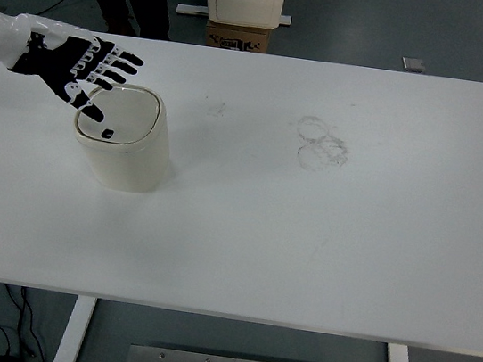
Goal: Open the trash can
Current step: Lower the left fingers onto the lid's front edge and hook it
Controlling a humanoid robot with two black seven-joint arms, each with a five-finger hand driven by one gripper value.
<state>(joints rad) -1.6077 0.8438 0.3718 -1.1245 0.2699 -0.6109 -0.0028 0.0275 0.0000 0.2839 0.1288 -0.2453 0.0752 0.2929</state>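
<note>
White table (305, 244), trash can (125, 142) — just under spread left fingers (104, 67)

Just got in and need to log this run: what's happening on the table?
The robot's left hand reaches in from the left, fingers spread, over the far left edge of a cream trash can on the white table. The can's lid looks closed. The right arm is out of view.
</note>
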